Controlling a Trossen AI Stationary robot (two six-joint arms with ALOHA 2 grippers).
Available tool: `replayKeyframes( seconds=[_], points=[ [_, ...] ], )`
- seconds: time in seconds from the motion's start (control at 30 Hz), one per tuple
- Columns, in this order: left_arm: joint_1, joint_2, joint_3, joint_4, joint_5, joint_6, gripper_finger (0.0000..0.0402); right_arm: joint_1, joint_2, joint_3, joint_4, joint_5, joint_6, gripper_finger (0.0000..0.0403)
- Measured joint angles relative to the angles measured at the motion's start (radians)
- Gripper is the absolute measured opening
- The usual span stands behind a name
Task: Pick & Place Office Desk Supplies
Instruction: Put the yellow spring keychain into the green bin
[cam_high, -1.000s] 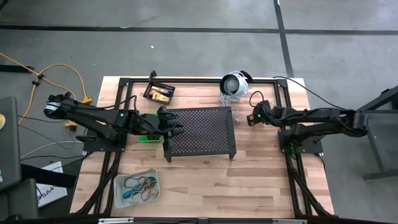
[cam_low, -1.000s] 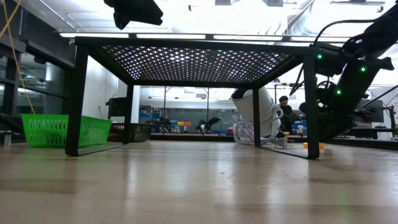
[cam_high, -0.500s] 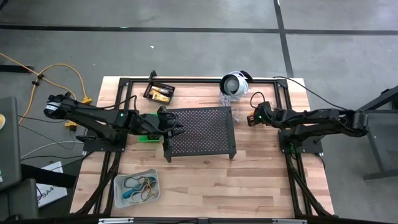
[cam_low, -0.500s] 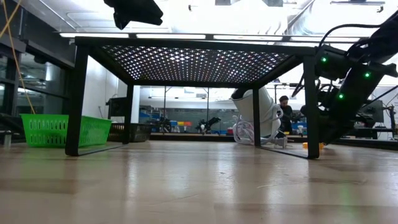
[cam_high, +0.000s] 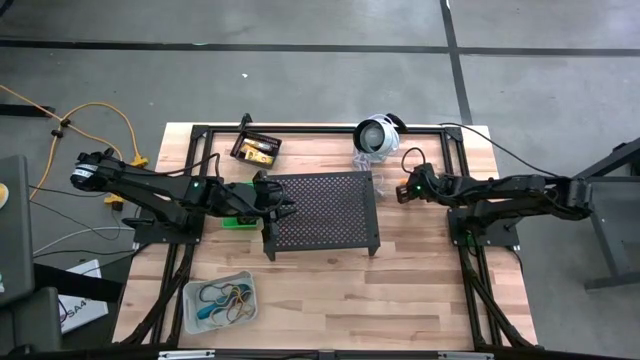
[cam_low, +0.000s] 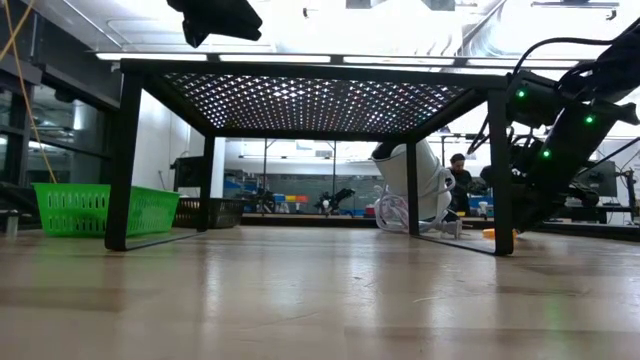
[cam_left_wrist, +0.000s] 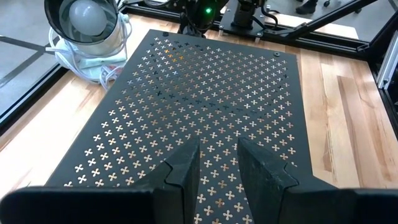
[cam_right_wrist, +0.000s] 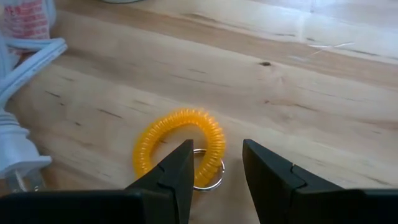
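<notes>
An orange coiled loop (cam_right_wrist: 177, 117) with a small metal ring lies flat on the wood, to the right of the stand; it shows as an orange speck (cam_low: 500, 234) in the low view. My right gripper (cam_right_wrist: 216, 146) (cam_high: 400, 190) hangs open above it, a finger on either side, touching nothing. My left gripper (cam_left_wrist: 219, 162) (cam_high: 278, 205) is open and waits above the stand's left edge. The green bin (cam_high: 237, 222) sits partly hidden under the left arm. The black bin (cam_high: 257, 150) holds yellow tubes. The clear bin (cam_high: 220, 300) holds coloured loops.
The big black perforated stand (cam_high: 325, 210) fills the table's middle between the arms. The round white-and-silver device (cam_high: 377, 135) stands at the far edge; its white cable (cam_right_wrist: 25, 62) lies close beside the orange loop. Black frame rails run along the table's left and right sides.
My right gripper has sunk a little toward the orange loop, and is still moving slowly. The left arm and all the bins have stayed where they were.
</notes>
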Motion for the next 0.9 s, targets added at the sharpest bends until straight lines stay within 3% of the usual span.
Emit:
replayKeyframes(
  seconds=[0.43, 0.9],
  points=[
    [0.0, 0.0, 0.0, 0.0, 0.0, 0.0, 0.0104, 0.0, 0.004, 0.0, 0.037, -0.003, 0.005, 0.0124],
    [0.0, 0.0, 0.0, 0.0, 0.0, 0.0, 0.0104, 0.0, 0.121, 0.004, 0.127, 0.018, 0.001, 0.0124]
  ],
)
